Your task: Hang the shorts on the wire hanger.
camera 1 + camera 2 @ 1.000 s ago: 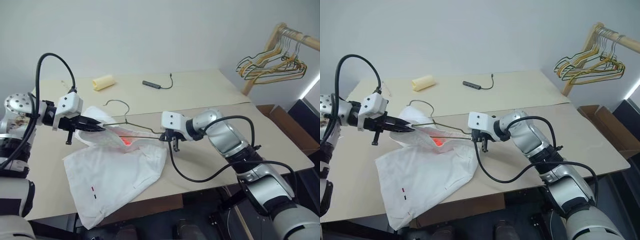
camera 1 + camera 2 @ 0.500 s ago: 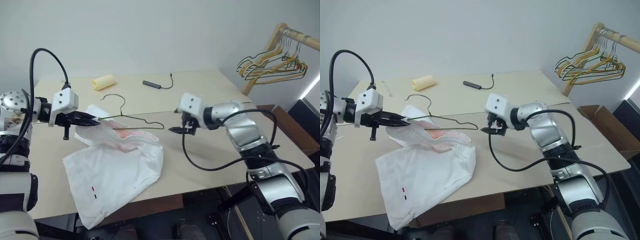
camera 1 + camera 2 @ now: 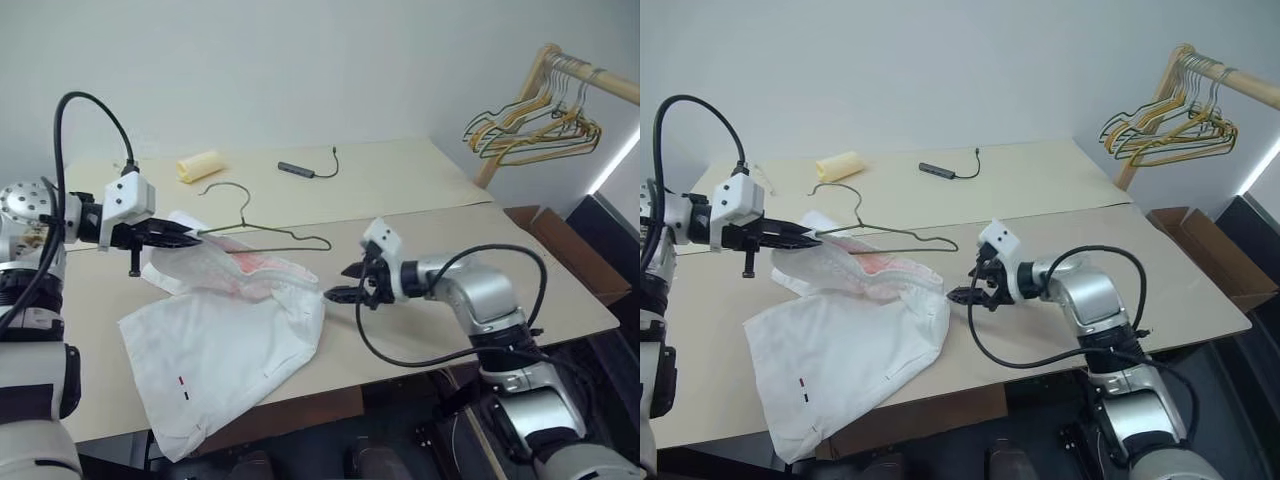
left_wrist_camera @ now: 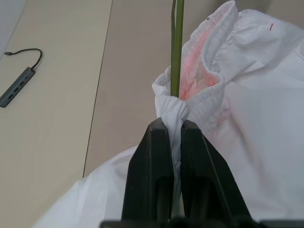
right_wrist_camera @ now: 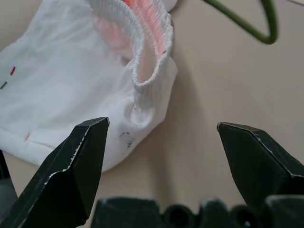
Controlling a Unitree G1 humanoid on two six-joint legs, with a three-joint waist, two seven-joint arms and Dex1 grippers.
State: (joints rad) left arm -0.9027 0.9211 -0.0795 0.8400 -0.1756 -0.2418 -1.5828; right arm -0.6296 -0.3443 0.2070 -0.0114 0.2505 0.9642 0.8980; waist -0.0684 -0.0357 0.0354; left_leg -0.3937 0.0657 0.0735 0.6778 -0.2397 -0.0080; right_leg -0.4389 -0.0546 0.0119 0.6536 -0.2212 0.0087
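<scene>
Your left fingers (image 4: 164, 161) are pinching the shorts (image 3: 225, 340) and hanger (image 3: 262, 232) together over the worktop (image 3: 420, 190), so slide the spread right fingers (image 5: 85, 156) low onto that free waistband corner and pull it over the wire.

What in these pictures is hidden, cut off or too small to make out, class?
- Head views: the wire hanger end vanishes into the shorts at the shut left gripper.
- Left wrist view: cloth hides whether the fingers touch wire.
- Head views: the shorts' hem mark, too small to make out.
</scene>
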